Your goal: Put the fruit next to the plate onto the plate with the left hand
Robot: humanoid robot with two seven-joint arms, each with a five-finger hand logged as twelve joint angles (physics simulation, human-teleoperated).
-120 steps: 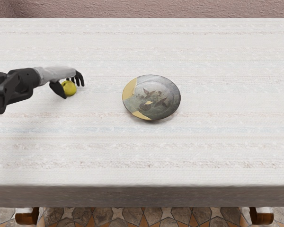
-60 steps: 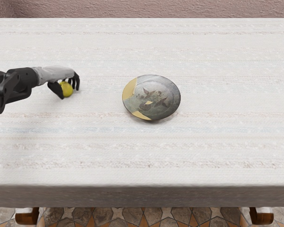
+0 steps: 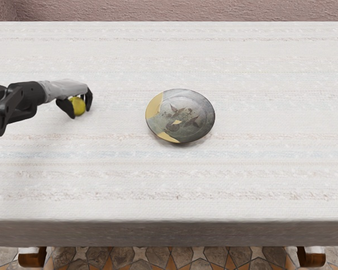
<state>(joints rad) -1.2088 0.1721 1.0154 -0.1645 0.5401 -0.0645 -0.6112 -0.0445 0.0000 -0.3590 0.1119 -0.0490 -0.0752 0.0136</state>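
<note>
Fruit (image 3: 78, 106) is near the left edge of the counter (image 3: 214, 185), left robot hand (image 3: 73, 101) curled around it from above, seemingly a secure grip for carrying it to the plate (image 3: 153, 107), well apart near centre

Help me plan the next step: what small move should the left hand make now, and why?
Probably lift the fruit slightly off the table: the left hand looks closed around it, low over the surface, and the plate lies apart to its right.
</note>
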